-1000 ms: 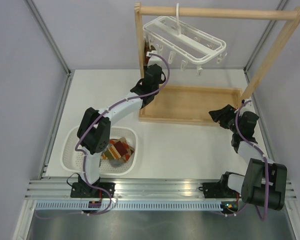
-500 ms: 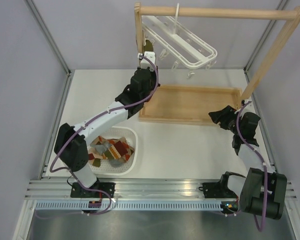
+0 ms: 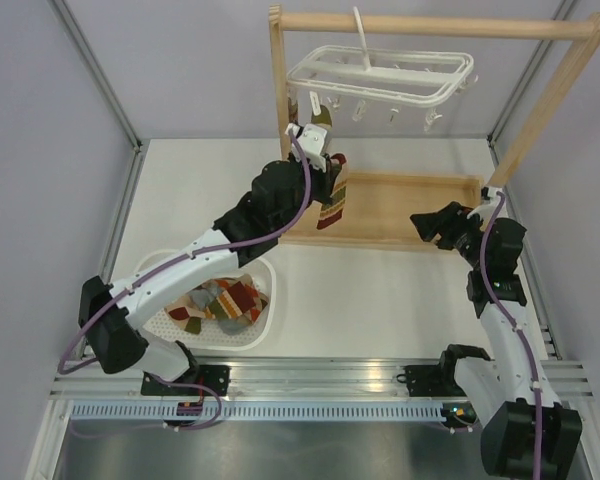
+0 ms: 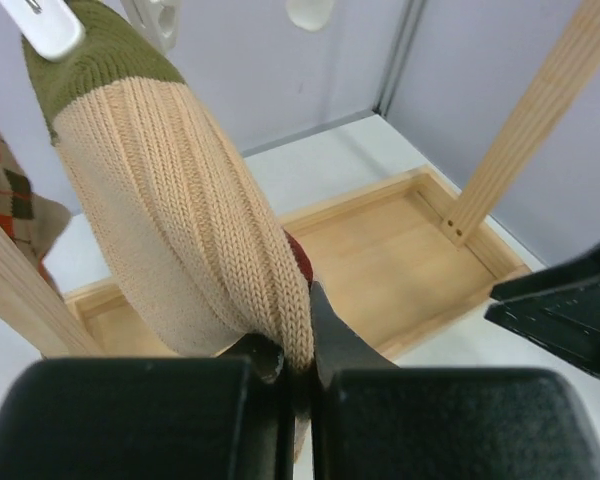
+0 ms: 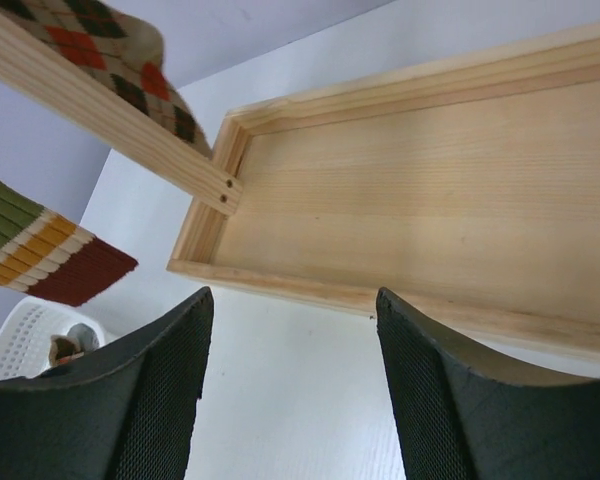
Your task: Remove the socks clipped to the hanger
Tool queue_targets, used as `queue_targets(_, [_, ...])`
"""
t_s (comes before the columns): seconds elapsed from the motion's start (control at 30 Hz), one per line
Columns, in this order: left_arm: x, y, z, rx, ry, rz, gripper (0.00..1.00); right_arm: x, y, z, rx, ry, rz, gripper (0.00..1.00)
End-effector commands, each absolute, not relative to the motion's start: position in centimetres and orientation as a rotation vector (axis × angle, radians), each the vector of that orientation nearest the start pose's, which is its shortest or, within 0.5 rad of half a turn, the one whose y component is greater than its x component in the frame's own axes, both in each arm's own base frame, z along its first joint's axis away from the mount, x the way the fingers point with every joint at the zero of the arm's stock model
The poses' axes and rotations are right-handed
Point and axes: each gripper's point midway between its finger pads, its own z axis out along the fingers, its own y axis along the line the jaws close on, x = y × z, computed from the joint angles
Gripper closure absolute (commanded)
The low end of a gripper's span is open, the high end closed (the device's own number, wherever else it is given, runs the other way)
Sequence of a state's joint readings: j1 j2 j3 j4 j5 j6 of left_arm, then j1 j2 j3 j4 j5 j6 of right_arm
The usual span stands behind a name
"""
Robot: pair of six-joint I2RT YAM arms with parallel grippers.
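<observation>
We list: one cream ribbed sock with olive cuff (image 4: 170, 210), hung from a white clip (image 4: 40, 25) at the left end of the white plastic rectangular hanger (image 3: 380, 78). Left gripper (image 4: 298, 345): jaws clamped on that sock's lower part. Right gripper (image 5: 290, 330): jaws apart, above the white desk (image 3: 380, 300) beside the light wooden tray (image 3: 410, 205). Further patterned socks (image 3: 225, 300) lie in the white perforated basket (image 3: 271, 295).

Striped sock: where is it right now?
Top view, left of centre: the sock hangs from a clip at the hanger's left end, over the left end of the tray, pinched in the left pincer.
</observation>
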State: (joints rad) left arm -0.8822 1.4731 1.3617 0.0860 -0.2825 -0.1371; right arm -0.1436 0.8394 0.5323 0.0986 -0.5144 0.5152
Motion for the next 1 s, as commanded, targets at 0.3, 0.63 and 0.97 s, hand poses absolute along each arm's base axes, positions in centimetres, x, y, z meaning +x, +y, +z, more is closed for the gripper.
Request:
queue_targets(0.3, [26.3, -32.2, 37.0, 0.562, 1.560, -0.740, 0.98, 31.1, 13.8, 29.5, 0.055, 1.739, 0.766, 0.31])
queue_targets(0.63, [25.4, -31.2, 35.4, 0.622, 1.589, -0.704, 0.98, 30.1, 22.4, 36.2, -0.065, 1.666, 0.836, 0.32])
queue_targets(0.97, [25.9, -30.2, 34.2, 0.576, 1.614, -0.652, 0.98, 32.1, 25.8, 42.7, -0.048, 1.528, 0.898, 0.32])
